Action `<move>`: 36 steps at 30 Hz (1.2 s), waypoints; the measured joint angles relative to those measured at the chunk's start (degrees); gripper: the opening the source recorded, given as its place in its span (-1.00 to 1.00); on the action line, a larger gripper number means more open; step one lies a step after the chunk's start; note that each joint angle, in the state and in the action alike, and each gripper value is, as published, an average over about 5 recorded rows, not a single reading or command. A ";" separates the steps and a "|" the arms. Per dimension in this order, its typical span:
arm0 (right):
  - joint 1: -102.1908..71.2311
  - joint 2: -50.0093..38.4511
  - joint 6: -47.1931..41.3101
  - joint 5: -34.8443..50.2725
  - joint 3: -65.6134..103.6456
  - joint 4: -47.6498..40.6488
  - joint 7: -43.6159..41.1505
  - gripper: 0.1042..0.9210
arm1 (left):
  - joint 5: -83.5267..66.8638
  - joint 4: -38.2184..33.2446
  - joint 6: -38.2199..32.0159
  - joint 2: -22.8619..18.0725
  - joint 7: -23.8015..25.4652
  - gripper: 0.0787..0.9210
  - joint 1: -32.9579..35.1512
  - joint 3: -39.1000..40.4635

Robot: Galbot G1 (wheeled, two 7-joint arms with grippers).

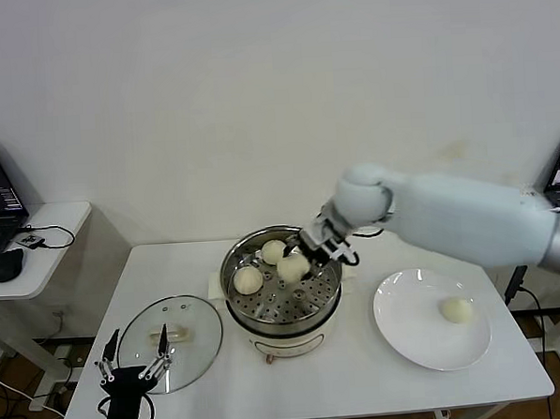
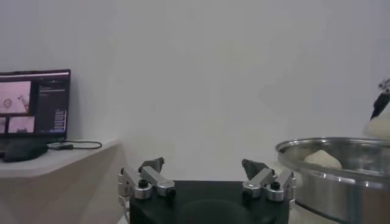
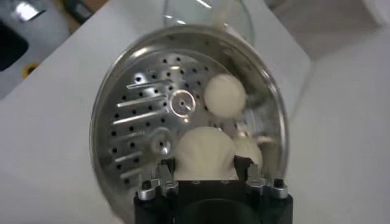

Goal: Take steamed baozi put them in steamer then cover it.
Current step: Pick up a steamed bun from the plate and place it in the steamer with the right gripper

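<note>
Table: flat white top, matte and smooth.
Steamer: round, shiny steel pot with a perforated tray, mid-table on a cream base.
Plate: flat white disc to the steamer's right — one baozi on it.
Lid: clear glass dome, cream handle, left of the steamer.
Right gripper: over the tray, clenched on a smooth cream bun.
Other buns: two domes on the tray.
Left gripper: parked low at the table's near-left edge — fingers spread, nothing held.

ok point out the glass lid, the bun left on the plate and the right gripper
glass lid (image 1: 189, 350), head view, on the clear pane beside its cream handle
bun on the plate (image 1: 455, 310), head view, on its domed top
right gripper (image 1: 310, 255), head view, between its fingertips over the steamer (image 1: 295, 307)
</note>
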 measured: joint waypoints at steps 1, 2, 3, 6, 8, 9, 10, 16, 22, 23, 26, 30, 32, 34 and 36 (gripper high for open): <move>-0.05 0.76 0.76 -0.62 -0.40 -0.21 0.03 0.25 | -0.01 0.06 -0.02 -0.05 -0.01 0.77 -0.07 -0.02; -0.08 1.51 1.51 -1.23 -0.79 -0.43 0.04 0.25 | -0.03 0.13 -0.03 -0.08 -0.02 0.77 -0.15 -0.04; -0.11 2.22 2.25 -1.82 -1.17 -0.63 0.03 0.26 | -0.04 0.21 -0.05 -0.12 -0.03 0.77 -0.22 -0.05; -0.15 4.22 4.43 -3.64 -2.22 -1.28 -0.13 0.26 | -0.13 0.47 -0.10 -0.18 -0.06 0.77 -0.42 -0.06; -0.19 5.37 5.81 -4.80 -2.81 -1.67 -0.31 0.26 | -0.22 0.66 -0.16 -0.17 -0.07 0.77 -0.50 -0.08; -0.20 5.87 6.47 -5.36 -3.07 -1.82 -0.41 0.26 | -0.27 0.76 -0.20 -0.16 -0.08 0.77 -0.53 -0.09; -0.21 6.34 7.11 -5.90 -3.33 -1.94 -0.52 0.26 | -0.31 0.86 -0.23 -0.14 -0.09 0.77 -0.57 -0.10; -0.20 8.07 10.25 -8.37 -4.60 -2.12 -1.33 0.28 | -0.45 1.23 -0.37 -0.12 -0.11 0.77 -0.75 -0.12; -0.21 8.67 12.13 -9.86 -5.48 -1.90 -1.99 0.28 | -0.45 1.36 -0.53 -0.16 -0.15 0.77 -0.76 -0.01; -0.21 8.69 12.38 -10.07 -5.59 -1.85 -2.07 0.30 | -0.45 1.37 -0.57 -0.17 -0.16 0.77 -0.74 -0.01; -0.20 8.73 12.93 -10.57 -5.81 -1.71 -2.27 0.40 | -0.45 1.40 -0.70 -0.21 -0.18 0.77 -0.67 -0.01; -0.03 8.66 13.38 -10.80 -5.92 -1.43 -2.44 0.65 | -0.45 1.45 -0.80 -0.29 -0.20 0.77 -0.61 0.00; 0.22 8.50 13.52 -10.73 -5.85 -1.23 -2.42 0.72 | -0.44 1.49 -0.83 -0.29 -0.21 0.77 -0.60 0.00; 0.52 8.26 13.59 -10.62 -5.66 -1.03 -2.35 0.75 | -0.44 1.56 -0.84 -0.22 -0.21 0.77 -0.64 -0.01; 0.85 7.91 13.58 -10.60 -5.31 -0.86 -2.26 0.76 | -0.44 1.64 -0.85 -0.11 -0.21 0.77 -0.74 -0.03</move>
